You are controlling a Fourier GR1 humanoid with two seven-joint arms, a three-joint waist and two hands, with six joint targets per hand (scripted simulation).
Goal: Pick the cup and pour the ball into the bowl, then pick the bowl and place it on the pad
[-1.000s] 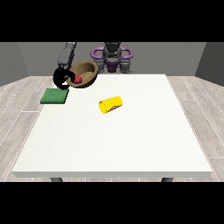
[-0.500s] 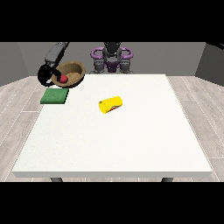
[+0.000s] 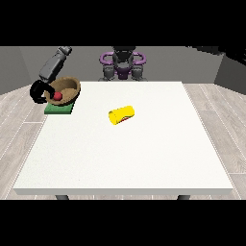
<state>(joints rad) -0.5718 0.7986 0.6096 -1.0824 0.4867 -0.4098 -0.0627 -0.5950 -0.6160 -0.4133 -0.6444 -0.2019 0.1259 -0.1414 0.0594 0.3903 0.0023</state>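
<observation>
A brown wooden bowl (image 3: 67, 88) sits tipped towards the camera, with a red ball (image 3: 57, 95) inside it. The black hand at the view's left (image 3: 38, 92) has its fingers curled round the bowl's left rim. Directly below the bowl lies the green pad (image 3: 59, 109), near the table's far left corner. I cannot tell whether the bowl touches the pad. The yellow cup (image 3: 121, 115) lies on its side near the middle of the table, away from the hand. A black hand shows partly at the view's upper right.
The robot's torso (image 3: 122, 65) stands behind the far edge of the white table (image 3: 125, 158). The pad lies close to the table's left edge.
The hand at the view's left has carried the bowl, ball inside, leftwards and down, from over the table's back edge to just above the green pad. The cup has not moved.
</observation>
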